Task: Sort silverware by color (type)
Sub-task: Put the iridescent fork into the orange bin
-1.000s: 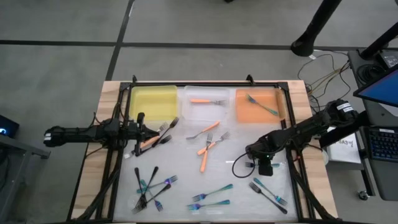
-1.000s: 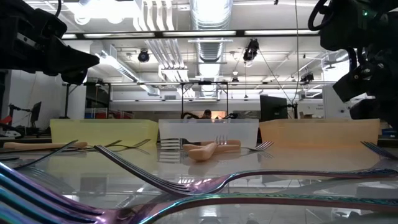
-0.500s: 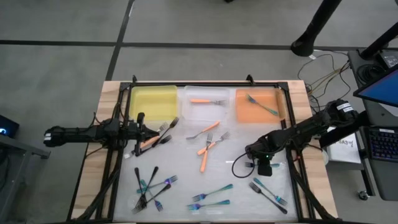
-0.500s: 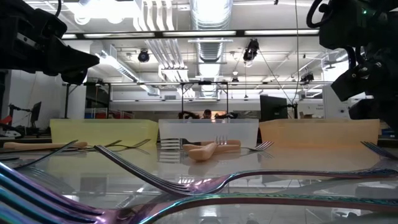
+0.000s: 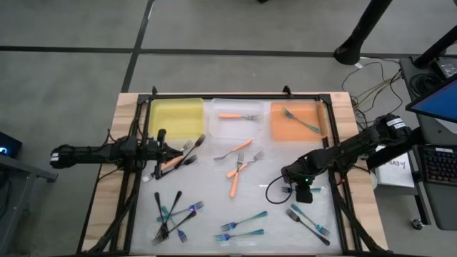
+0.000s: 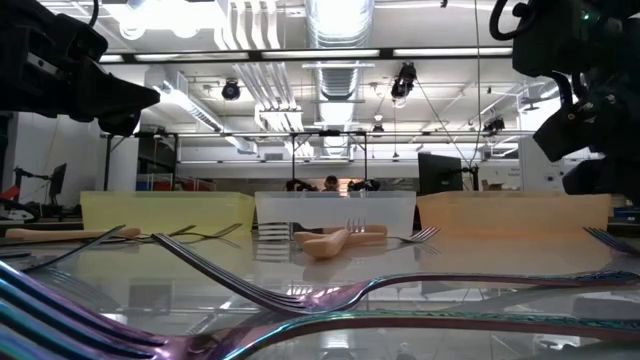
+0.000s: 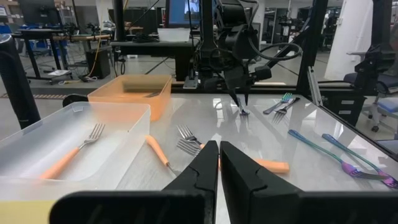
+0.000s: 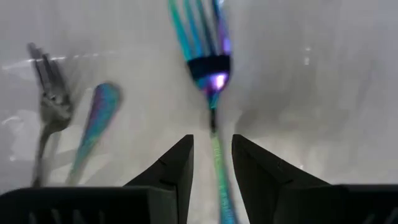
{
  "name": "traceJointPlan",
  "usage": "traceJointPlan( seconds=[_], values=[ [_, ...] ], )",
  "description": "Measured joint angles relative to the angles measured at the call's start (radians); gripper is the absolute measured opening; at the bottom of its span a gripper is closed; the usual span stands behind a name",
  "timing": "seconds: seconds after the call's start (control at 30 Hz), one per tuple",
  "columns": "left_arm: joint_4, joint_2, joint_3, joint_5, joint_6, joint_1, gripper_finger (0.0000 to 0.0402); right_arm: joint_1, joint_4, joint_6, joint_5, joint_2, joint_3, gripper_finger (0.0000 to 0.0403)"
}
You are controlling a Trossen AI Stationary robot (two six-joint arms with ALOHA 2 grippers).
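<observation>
My right gripper [image 5: 303, 194] [image 8: 212, 155] points down over the table's near right part. It is open, with a finger on either side of a teal-blue fork's slim handle [image 8: 214, 127], apart from it. That fork's tines [image 8: 193, 31] lie ahead of the fingers. A second teal handle end [image 8: 99, 112] and a dark fork's tines [image 8: 50, 93] lie beside it. My left gripper [image 5: 163, 153] [image 7: 219, 168] is shut and waits level at the table's left, near an orange-handled fork [image 5: 171, 163] and black-handled forks [image 5: 189, 148].
Three bins line the far edge: yellow [image 5: 175, 105], clear [image 5: 221, 130] holding an orange fork [image 5: 235, 116], and orange [image 5: 280, 132] holding a teal fork [image 5: 301, 120]. Orange forks [image 5: 237, 175] lie mid-table. Black and teal forks cluster near left [image 5: 171, 212]. More teal forks [image 5: 243, 223] and a pair [image 5: 308, 221] lie near.
</observation>
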Motion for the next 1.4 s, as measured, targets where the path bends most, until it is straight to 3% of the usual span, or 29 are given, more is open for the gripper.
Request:
traceJointPlan(
  seconds=[0.57, 0.87, 1.07, 1.4],
  values=[
    [0.000, 0.000, 0.000, 0.000, 0.000, 0.000, 0.0000, 0.028, 0.060, 0.029, 0.081, -0.002, -0.044, 0.0095],
    [0.000, 0.000, 0.000, 0.000, 0.000, 0.000, 0.0000, 0.027, 0.058, 0.028, 0.110, -0.001, -0.046, 0.0021],
    [0.000, 0.000, 0.000, 0.000, 0.000, 0.000, 0.0000, 0.026, 0.059, 0.047, 0.111, -0.001, -0.046, 0.0011],
    [0.000, 0.000, 0.000, 0.000, 0.000, 0.000, 0.0000, 0.025, 0.004, -0.043, 0.186, -0.008, 0.085, 0.0009]
  ],
)
